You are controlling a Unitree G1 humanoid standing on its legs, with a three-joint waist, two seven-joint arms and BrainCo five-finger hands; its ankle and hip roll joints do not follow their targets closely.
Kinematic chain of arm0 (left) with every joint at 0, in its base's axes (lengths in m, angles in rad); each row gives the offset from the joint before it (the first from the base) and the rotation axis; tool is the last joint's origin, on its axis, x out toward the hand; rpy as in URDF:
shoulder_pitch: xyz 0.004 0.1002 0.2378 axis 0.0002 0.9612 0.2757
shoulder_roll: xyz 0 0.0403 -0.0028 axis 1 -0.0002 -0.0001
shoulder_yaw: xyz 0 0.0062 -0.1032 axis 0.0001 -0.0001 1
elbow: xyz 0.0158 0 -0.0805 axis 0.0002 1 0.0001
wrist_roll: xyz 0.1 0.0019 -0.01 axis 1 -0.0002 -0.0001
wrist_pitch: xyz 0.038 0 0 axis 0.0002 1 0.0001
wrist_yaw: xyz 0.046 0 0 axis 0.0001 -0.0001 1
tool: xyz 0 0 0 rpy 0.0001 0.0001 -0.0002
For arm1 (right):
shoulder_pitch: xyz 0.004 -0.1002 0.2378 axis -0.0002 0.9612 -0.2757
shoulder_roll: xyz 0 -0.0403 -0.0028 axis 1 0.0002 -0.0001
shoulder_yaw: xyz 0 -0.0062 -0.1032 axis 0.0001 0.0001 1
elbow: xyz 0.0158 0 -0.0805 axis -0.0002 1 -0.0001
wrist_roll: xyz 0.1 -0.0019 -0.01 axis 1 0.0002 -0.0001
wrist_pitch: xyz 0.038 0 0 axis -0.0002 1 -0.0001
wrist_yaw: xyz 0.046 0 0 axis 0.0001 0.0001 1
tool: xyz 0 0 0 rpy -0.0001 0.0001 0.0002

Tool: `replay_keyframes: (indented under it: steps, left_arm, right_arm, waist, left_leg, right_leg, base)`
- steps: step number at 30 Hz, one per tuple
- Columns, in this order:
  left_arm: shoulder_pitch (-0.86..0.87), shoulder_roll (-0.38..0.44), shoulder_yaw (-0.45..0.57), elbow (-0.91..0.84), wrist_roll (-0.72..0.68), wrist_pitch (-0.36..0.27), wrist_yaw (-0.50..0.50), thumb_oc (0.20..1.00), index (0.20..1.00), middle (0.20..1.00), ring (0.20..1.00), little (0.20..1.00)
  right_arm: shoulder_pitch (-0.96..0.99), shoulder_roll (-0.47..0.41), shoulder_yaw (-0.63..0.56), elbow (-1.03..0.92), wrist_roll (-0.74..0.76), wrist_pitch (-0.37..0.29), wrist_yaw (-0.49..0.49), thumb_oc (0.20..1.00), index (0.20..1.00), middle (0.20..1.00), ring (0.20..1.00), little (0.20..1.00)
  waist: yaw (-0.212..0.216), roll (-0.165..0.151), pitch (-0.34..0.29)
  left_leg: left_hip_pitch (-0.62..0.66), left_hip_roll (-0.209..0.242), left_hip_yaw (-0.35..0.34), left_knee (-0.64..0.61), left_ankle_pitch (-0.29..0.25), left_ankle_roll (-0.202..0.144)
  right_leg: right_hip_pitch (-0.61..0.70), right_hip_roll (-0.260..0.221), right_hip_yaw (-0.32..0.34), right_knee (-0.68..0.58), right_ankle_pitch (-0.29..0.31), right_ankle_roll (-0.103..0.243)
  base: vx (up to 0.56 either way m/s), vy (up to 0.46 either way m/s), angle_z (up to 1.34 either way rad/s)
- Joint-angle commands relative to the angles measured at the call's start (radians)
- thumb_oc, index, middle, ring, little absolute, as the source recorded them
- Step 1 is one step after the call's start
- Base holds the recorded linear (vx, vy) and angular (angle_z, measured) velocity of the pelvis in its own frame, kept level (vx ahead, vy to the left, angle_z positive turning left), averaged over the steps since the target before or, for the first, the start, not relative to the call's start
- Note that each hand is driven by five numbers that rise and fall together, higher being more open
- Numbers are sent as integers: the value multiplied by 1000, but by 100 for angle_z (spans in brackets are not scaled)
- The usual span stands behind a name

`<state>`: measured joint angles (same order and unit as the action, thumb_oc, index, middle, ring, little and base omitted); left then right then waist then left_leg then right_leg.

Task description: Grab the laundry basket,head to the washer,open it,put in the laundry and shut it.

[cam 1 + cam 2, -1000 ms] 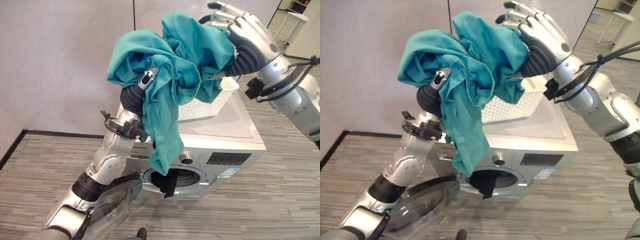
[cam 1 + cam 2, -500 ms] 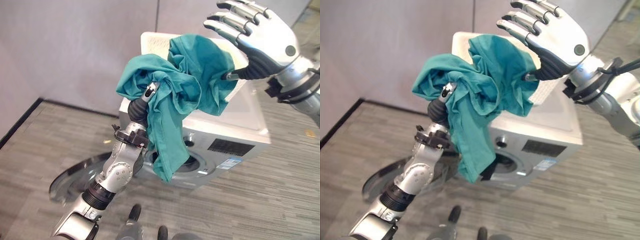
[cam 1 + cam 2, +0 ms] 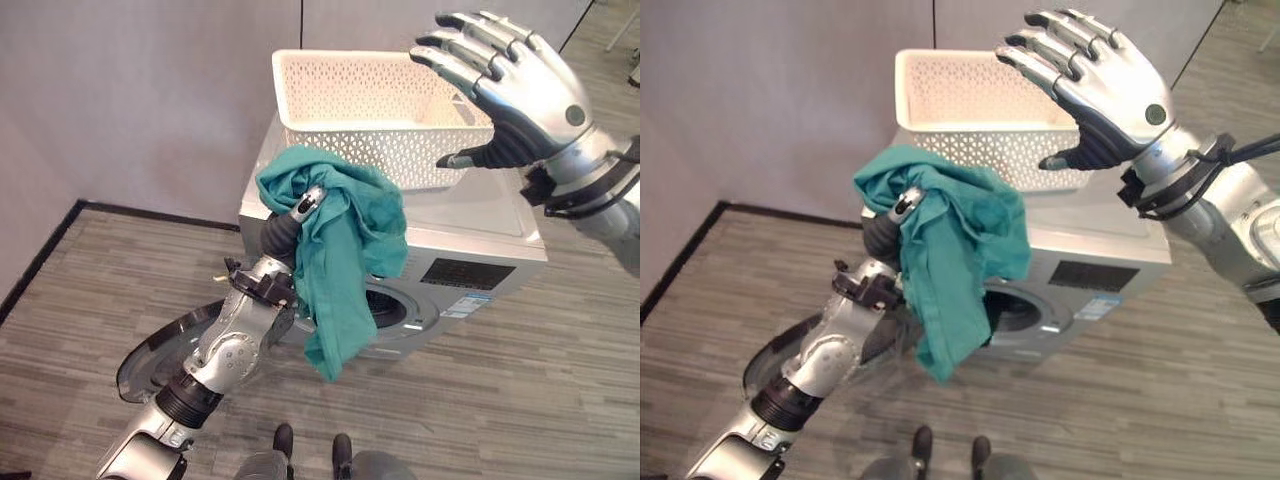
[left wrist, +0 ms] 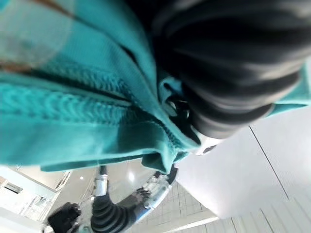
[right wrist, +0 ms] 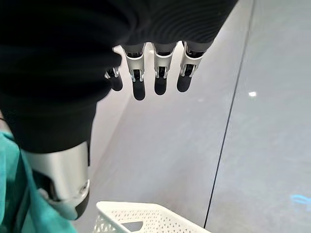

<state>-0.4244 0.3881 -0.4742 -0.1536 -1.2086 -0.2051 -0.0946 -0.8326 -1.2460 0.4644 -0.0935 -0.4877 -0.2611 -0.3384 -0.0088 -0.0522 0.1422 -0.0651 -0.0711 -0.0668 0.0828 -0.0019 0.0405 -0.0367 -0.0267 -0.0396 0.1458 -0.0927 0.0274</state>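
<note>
Lowered teal garment (image 3: 345, 250) hiding left fingers

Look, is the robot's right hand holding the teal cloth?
No. The right hand is open in the air above the white plastic basket, while the teal cloth hangs bunched over the left hand.

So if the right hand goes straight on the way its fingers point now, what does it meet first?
Probably nothing near: the right hand is open above the laundry basket, fingers aimed over it toward the grey wall. Depth is unclear.
</note>
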Motion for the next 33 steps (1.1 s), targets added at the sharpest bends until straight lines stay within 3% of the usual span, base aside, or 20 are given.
replay_keyframes:
  steps: [1,5,8,9,11,12,14,15,16,17,18,21,22,23,26,30,33]
  left_arm:
    - [29,-1,29,-17,11,-19,-41,200,200,200,200,200]
    - [54,7,43,-16,20,-15,-47,200,200,200,200,200]
    - [65,38,46,-31,41,-12,-51,200,200,200,200,200]
    - [64,57,45,-36,62,-13,-52,200,200,200,200,200]
    - [65,76,40,-43,87,-7,-57,200,200,200,200,200]
    - [59,83,38,-43,99,-2,-63,200,200,200,200,200]
    - [54,82,37,-38,102,1,-75,200,200,200,200,200]
    - [53,82,36,-38,102,0,-76,200,200,200,200,200]
    - [59,86,33,-33,114,0,-86,200,200,200,200,200]
    - [61,90,14,-22,108,7,-102,200,200,200,200,200]
    - [61,89,14,-22,108,7,-102,200,200,200,200,200]
    - [64,96,17,-13,113,4,-110,200,200,200,200,200]
    - [71,95,22,-11,115,3,-111,200,200,200,200,200]
    - [69,98,28,-7,132,2,-105,200,200,200,200,200]
    - [135,82,73,-3,140,19,-112,200,200,200,200,200]
    - [167,81,92,-8,143,19,-114,200,200,200,200,200]
    - [201,93,122,-31,160,9,-109,200,200,200,200,200]
  right_arm:
    - [10,22,-56,54,-9,45,-39,1000,1000,1000,1000,1000]
    - [51,43,-112,139,-29,84,-83,1000,1000,1000,1000,1000]
    - [90,57,-143,236,-54,124,-102,1000,1000,1000,1000,1000]
    - [121,50,-171,282,-61,141,-108,1000,1000,1000,1000,1000]
    - [200,55,-233,320,-56,151,-111,1000,1000,1000,1000,1000]
    - [239,62,-265,342,-44,156,-109,1000,1000,1000,1000,1000]
    - [280,71,-296,386,-32,157,-97,1000,1000,1000,1000,1000]
    - [281,70,-296,387,-31,156,-98,1000,1000,1000,1000,1000]
    - [298,84,-290,488,2,154,-87,1000,1000,1000,1000,1000]
    - [313,92,-268,575,28,153,-75,1000,1000,1000,1000,1000]
    - [311,92,-266,576,28,153,-75,1000,1000,1000,1000,1000]
    - [336,96,-229,680,82,153,-17,1000,1000,1000,1000,1000]
    - [351,100,-232,696,96,151,-2,1000,1000,1000,1000,1000]
    - [385,104,-247,724,123,147,18,1000,1000,1000,1000,1000]
    - [557,171,-311,774,164,125,80,1000,1000,1000,1000,1000]
    - [666,217,-353,736,170,116,108,1000,1000,1000,1000,1000]
    - [735,299,-354,792,207,101,126,1000,1000,1000,1000,1000]
  waist:
    - [28,-37,-119]
    - [35,-33,-126]
    - [41,-32,-114]
    - [35,-33,-103]
    - [19,-26,-81]
    - [13,-23,-71]
    - [11,-19,-60]
    - [10,-19,-59]
    - [16,-18,-49]
    - [8,-25,-36]
    - [7,-24,-35]
    - [-8,-52,-10]
    - [-10,-64,-4]
    - [-12,-83,-1]
    - [-9,-106,-5]
    - [-23,-103,-17]
    - [-25,-95,-14]
  left_leg:
    - [-6,-61,-36,70,-130,25]
    - [5,-59,-7,73,-150,41]
    - [20,-44,2,76,-160,56]
    - [25,-42,-4,84,-165,62]
    - [30,-34,-25,105,-169,64]
    - [36,-28,-25,112,-176,62]
    - [46,-16,-28,116,-185,53]
    - [48,-15,-30,116,-186,53]
    - [54,3,-43,134,-207,27]
    - [69,11,-71,158,-234,7]
    - [70,12,-72,158,-234,7]
    - [87,25,-82,210,-281,-21]
    - [91,26,-90,223,-296,-24]
    - [83,26,-98,247,-309,-32]
    - [84,81,-154,236,-312,-54]
    - [89,125,-171,215,-297,-71]
    - [102,155,-177,183,-277,-84]
  right_leg:
    - [76,16,58,-84,-12,41]
    - [60,7,72,-31,-24,61]
    - [-10,9,55,140,-26,96]
    - [-35,10,54,202,-1,120]
    - [-82,23,41,314,22,135]
    - [-111,2,10,341,35,139]
    - [-136,-59,-35,303,48,127]
    - [-133,-59,-38,301,47,127]
    - [-146,-136,-57,168,63,114]
    - [-143,-169,-29,45,120,126]
    - [-141,-169,-30,43,121,126]
    - [-180,-215,2,-34,208,160]
    - [-187,-211,18,-24,222,170]
    - [-170,-198,19,-20,198,169]
    - [-179,-125,-15,108,104,139]
    - [-178,-99,-56,149,56,122]
    - [-183,-86,-75,174,28,112]
  base:
    - [110,169,-29]
    - [51,123,-38]
    - [29,101,-28]
    - [35,90,-29]
    - [28,79,-7]
    - [39,38,26]
    - [51,-8,26]
    - [133,-122,6]
    - [261,-224,-4]
    - [258,-222,-1]
    - [215,-183,18]
    - [156,-185,28]
    - [144,-217,27]
    - [140,-253,55]
    - [192,-369,82]
    - [87,-199,69]
    - [48,-125,15]
